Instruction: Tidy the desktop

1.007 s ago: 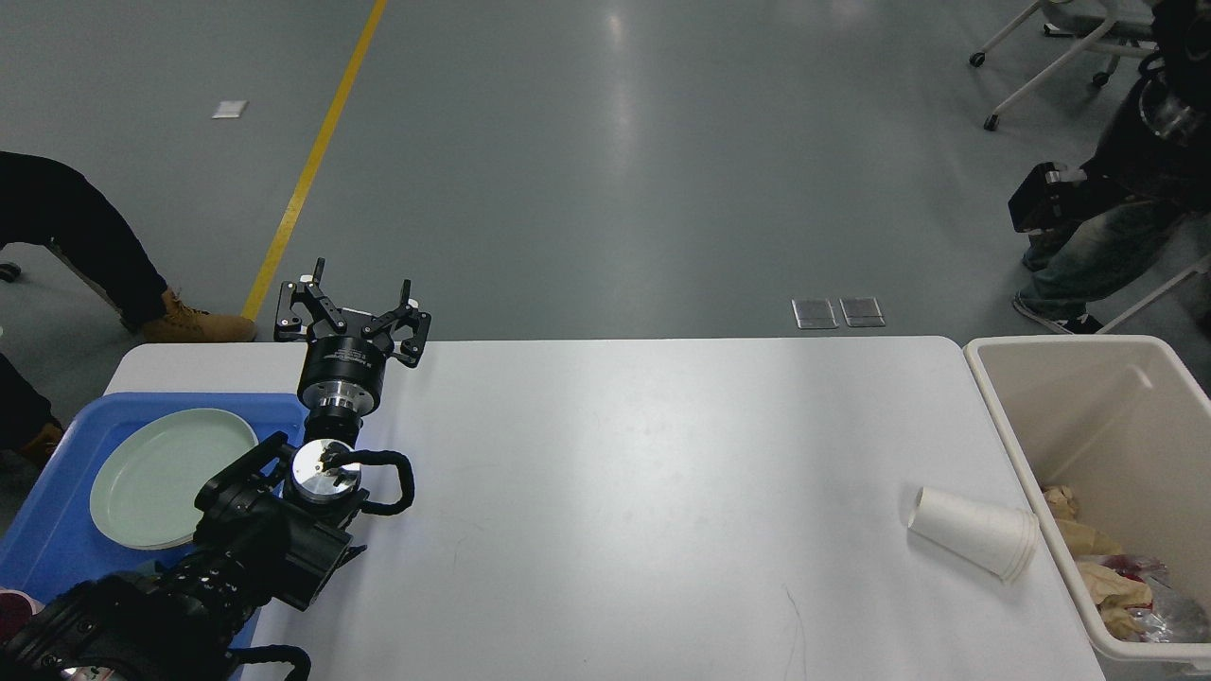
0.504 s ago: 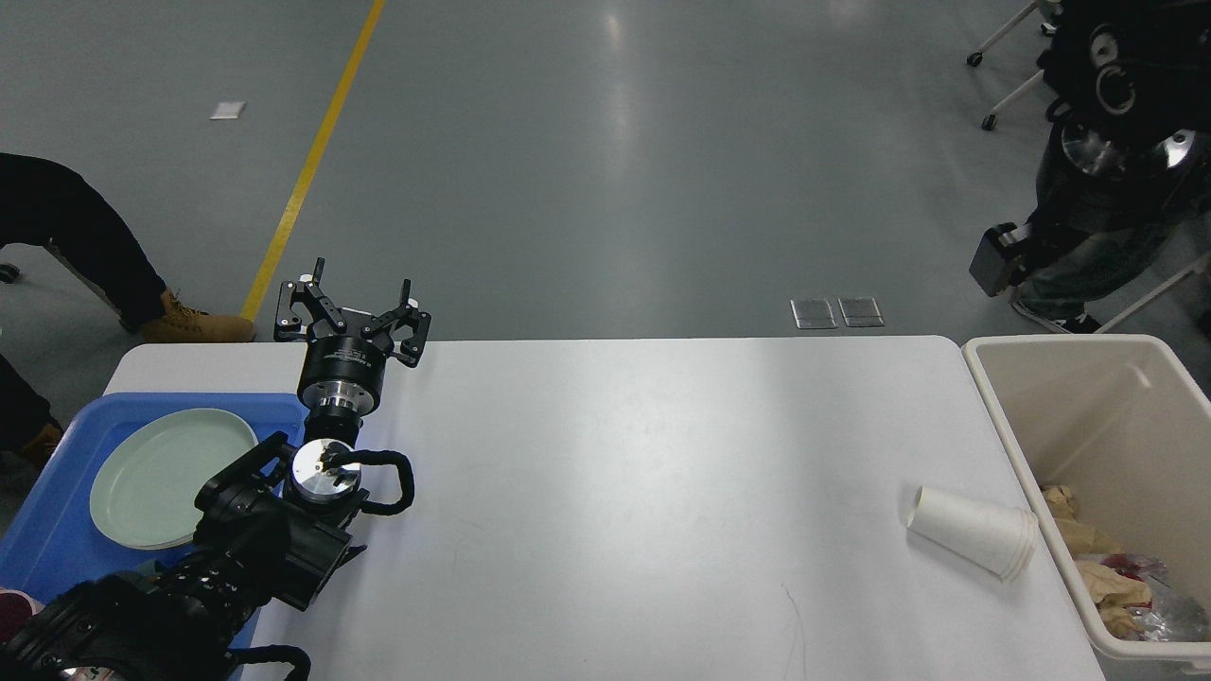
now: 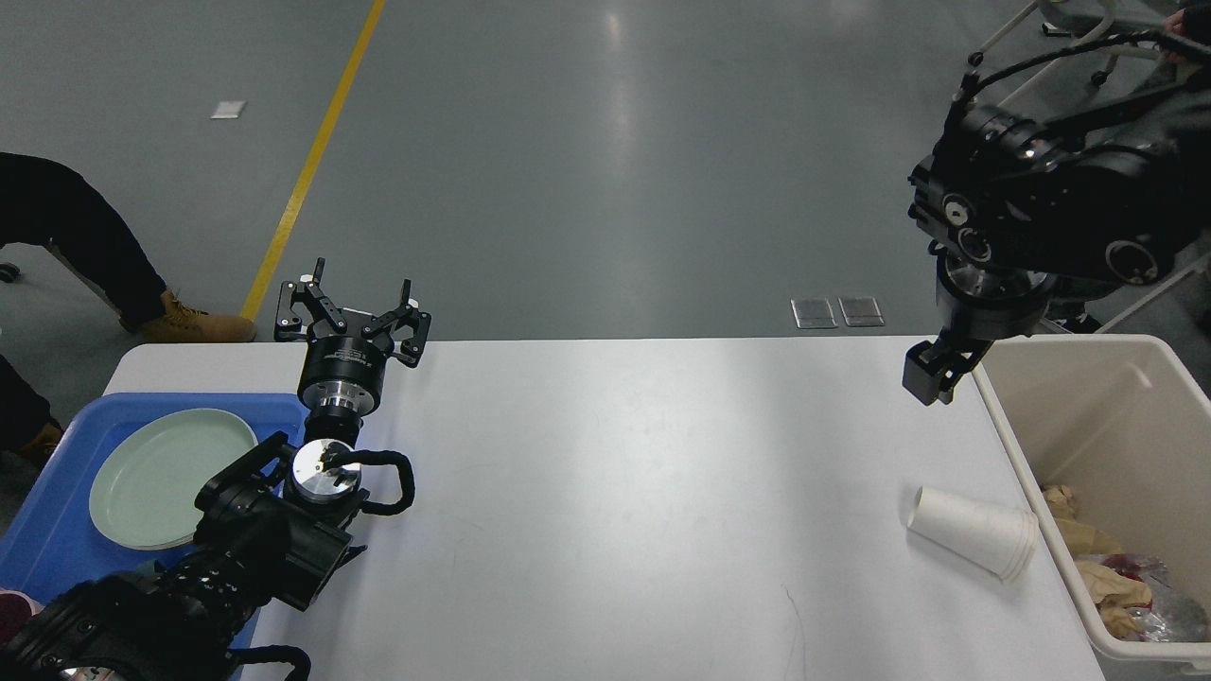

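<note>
The white desktop (image 3: 615,473) fills the lower part of the head view. A stack of white paper cups (image 3: 974,541) lies on its side near the right edge. My left gripper (image 3: 361,286) is open and empty, held over the desktop's far left edge, next to the blue tray. My right gripper (image 3: 932,375) hangs over the far right corner, well above and behind the cups. It looks small and dark, so its fingers cannot be told apart.
A blue tray (image 3: 57,530) at the left holds a pale green plate (image 3: 170,476). A beige bin (image 3: 1041,473) with crumpled waste stands against the right edge. A person's legs (image 3: 85,246) are on the floor at far left.
My right arm has swung in from the upper right and come down over the desktop's far right corner. My left arm, the cups and the plate have not moved.
</note>
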{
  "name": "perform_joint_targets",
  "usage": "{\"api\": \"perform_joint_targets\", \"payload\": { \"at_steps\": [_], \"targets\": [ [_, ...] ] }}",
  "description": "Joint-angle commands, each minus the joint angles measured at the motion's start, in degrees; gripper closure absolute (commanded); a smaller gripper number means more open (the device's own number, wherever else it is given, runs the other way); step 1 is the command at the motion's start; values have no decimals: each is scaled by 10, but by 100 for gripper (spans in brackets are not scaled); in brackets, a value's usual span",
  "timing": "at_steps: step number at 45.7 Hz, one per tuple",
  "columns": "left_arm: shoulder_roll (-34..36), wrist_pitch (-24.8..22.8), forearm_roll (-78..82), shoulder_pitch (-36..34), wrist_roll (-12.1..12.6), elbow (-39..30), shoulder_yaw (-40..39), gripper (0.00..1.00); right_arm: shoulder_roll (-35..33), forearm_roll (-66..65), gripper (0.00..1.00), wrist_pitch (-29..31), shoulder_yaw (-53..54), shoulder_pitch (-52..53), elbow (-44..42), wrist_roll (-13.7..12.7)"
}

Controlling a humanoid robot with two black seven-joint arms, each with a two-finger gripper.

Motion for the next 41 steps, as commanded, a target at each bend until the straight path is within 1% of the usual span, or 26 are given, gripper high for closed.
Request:
{"api": "perform_joint_targets", "payload": {
  "at_steps": [1,8,12,16,27,37,41],
  "targets": [
    [0,0,0,0,0,0,1,3,8,-15,0,0,12,-55,-10,-2],
    [0,0,0,0,0,0,0,3,12,-14,0,0,20,-144,-65,-5],
    [0,0,0,0,0,0,1,3,8,-14,0,-24,21,-198,-104,-6],
    [0,0,0,0,0,0,1,3,6,-14,0,-48,20,-232,-126,-6],
    [0,0,0,0,0,0,0,3,-4,-24,0,-170,16,-305,-145,-5],
    [0,0,0,0,0,0,0,3,1,-88,0,-220,15,-331,-145,-5],
    [0,0,0,0,0,0,1,3,3,-100,0,-253,14,-344,-152,-5]
  ]
}}
